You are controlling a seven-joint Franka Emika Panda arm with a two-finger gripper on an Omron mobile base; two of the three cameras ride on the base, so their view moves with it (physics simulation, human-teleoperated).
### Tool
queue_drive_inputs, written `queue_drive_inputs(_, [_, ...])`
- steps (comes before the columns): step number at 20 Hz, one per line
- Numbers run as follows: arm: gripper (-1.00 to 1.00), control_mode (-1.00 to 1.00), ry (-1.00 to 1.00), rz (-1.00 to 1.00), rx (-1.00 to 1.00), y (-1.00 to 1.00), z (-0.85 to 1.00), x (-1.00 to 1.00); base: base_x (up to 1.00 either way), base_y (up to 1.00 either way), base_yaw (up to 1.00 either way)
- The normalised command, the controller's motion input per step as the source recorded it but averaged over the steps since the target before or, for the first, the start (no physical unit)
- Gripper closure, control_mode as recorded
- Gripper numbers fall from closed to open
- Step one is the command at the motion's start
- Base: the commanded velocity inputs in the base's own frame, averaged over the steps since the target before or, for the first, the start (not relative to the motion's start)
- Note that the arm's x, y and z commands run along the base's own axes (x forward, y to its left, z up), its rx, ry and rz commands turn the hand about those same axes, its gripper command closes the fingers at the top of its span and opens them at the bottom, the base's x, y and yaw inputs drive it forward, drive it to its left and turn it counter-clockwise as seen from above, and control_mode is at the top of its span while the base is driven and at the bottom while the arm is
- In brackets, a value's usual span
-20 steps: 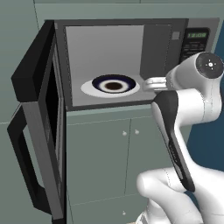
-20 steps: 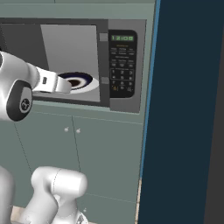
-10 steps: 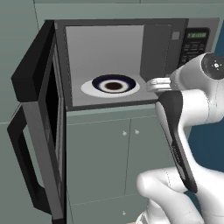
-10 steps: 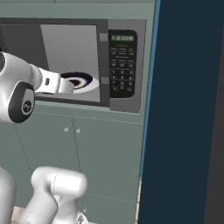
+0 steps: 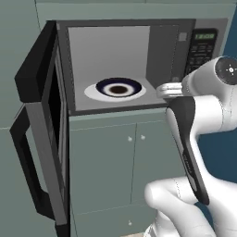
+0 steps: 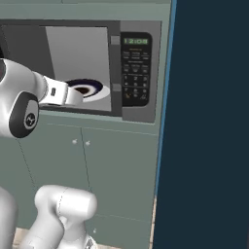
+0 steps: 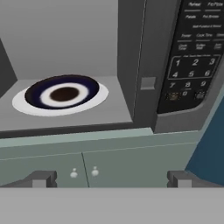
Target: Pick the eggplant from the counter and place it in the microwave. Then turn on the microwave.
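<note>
The microwave (image 5: 139,65) stands with its door (image 5: 44,134) swung wide to the left, black bar handle (image 5: 25,166) facing outward. Inside, on the pale floor of the cavity, a white plate (image 7: 59,97) with a dark blue ring carries no eggplant, just a flat dark brown pattern at the plate's centre. The white arm reaches toward the right edge of the opening, and the gripper (image 7: 109,178) hangs in front of the oven with its two finger tips (image 7: 41,178) spread wide apart and nothing between them, above the grey-green cabinet doors (image 7: 78,164) with their small round knobs. The keypad (image 7: 192,65) shows digits 1 to 9 in three rows; smaller button labels above are too blurred to read. The green display (image 6: 136,41) appears to read 12:00. A dark blue panel (image 6: 209,121) rises just right of the microwave.
</note>
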Motion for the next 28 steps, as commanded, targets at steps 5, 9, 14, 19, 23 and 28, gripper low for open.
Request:
queue_drive_inputs(5, [-1.0, 1.0, 0.0, 0.0, 0.0, 0.0, 0.0, 0.0, -0.63, 0.0, -0.07])
queue_drive_inputs(9, [-1.0, 1.0, 0.0, 0.0, 0.0, 0.0, 0.0, 0.0, -0.68, 0.0, -0.07])
queue_drive_inputs(14, [-1.0, 1.0, 0.0, 0.0, 0.0, 0.0, 0.0, 0.0, -0.68, 0.0, -0.07])
queue_drive_inputs(19, [-1.0, 1.0, 0.0, 0.0, 0.0, 0.0, 0.0, 0.0, -0.66, 0.03, -0.06])
queue_drive_inputs(23, [-1.0, 1.0, 0.0, 0.0, 0.0, 0.0, 0.0, 0.0, -0.43, 0.3, -0.05])
queue_drive_inputs(28, [-1.0, 1.0, 0.0, 0.0, 0.0, 0.0, 0.0, 0.0, -0.23, 0.51, -0.03])
